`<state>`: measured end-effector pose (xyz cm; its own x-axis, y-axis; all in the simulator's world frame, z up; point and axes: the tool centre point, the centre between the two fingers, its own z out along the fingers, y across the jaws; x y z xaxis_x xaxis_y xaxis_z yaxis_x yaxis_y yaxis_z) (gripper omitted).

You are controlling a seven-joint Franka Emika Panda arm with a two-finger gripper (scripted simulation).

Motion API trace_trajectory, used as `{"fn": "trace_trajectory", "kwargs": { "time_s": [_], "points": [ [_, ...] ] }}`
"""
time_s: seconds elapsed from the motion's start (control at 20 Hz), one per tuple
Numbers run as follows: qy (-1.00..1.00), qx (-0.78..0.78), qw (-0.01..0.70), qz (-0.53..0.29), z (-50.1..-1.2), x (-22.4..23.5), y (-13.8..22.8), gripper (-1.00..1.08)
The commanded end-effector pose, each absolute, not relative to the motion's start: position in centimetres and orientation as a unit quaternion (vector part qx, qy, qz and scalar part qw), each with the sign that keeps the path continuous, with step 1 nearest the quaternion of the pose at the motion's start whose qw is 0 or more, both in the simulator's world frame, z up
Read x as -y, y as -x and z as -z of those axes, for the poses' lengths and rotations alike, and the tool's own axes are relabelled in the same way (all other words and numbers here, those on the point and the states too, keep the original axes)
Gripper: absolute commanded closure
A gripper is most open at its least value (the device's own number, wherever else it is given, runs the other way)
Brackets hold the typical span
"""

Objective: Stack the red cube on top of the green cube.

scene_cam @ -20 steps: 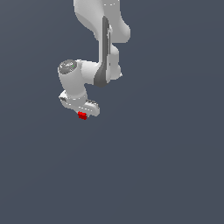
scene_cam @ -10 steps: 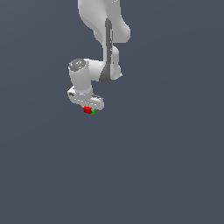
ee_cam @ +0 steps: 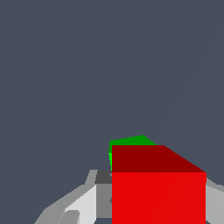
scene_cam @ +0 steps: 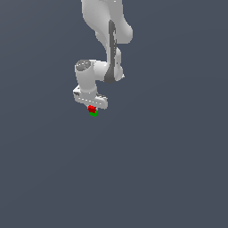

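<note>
In the exterior view the tiny red cube (scene_cam: 91,108) sits between my gripper's (scene_cam: 92,109) fingers, directly over the tiny green cube (scene_cam: 93,114), which peeks out just below it. I cannot tell whether the two cubes touch. In the wrist view the red cube (ee_cam: 158,188) fills the near field, held between the grey fingers (ee_cam: 83,203), and a sliver of the green cube (ee_cam: 127,141) shows beyond its edge. My gripper is shut on the red cube.
The white arm (scene_cam: 106,40) reaches down from the top of the exterior view. A plain dark grey surface (scene_cam: 169,169) lies all around the cubes.
My gripper has carried the red cube toward the exterior view's right and slightly up. The green cube, unseen one second ago, now shows just under the red cube.
</note>
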<state>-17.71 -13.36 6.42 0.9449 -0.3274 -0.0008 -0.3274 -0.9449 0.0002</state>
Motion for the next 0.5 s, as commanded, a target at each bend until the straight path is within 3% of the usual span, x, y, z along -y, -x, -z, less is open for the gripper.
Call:
{"fn": "trace_trajectory", "kwargs": {
  "time_s": [0.0, 0.05, 0.1, 0.45],
  "points": [
    [-0.986, 0.166, 0.0, 0.0, -6.31, 13.28, 18.0, 1.08],
    [-0.986, 0.166, 0.0, 0.0, -6.28, 13.27, 18.02, 1.08],
    [-0.986, 0.166, 0.0, 0.0, -6.28, 13.27, 18.02, -0.92],
    [-0.986, 0.166, 0.0, 0.0, -6.28, 13.27, 18.02, -0.92]
  ]
}}
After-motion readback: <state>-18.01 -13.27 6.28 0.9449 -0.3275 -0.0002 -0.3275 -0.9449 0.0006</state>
